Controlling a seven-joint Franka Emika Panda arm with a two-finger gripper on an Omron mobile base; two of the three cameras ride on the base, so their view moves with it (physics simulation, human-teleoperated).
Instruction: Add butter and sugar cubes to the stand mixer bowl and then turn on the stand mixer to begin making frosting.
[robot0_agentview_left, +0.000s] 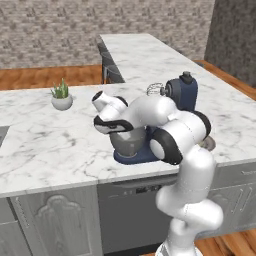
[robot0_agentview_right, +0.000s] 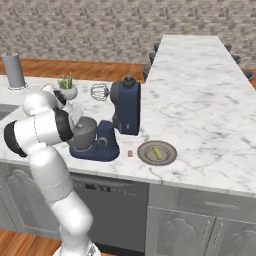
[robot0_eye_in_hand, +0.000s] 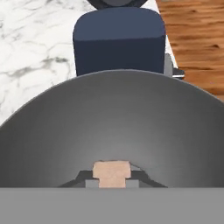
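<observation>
The gripper (robot0_eye_in_hand: 112, 177) was squeezed shut on a small tan cube (robot0_eye_in_hand: 111, 173) (most likely sugar) and hung just over the grey stand mixer bowl (robot0_eye_in_hand: 109, 127). The bowl sat on the flat base of the navy-blue stand mixer (robot0_agentview_right: 125, 107), near the front edge of the marble counter (robot0_agentview_right: 200, 100). The mixer's head was tipped back, with its wire whisk (robot0_agentview_right: 99, 91) up in the air. The robot's own white arm hid much of the bowl. Nearby sat a round grey plate (robot0_agentview_right: 148, 155) holding a yellow stick (robot0_agentview_right: 157, 152), a tiny brown cube (robot0_agentview_right: 130, 154), a small potted plant (robot0_agentview_left: 62, 96), and a grey cylinder (robot0_agentview_right: 14, 70).
</observation>
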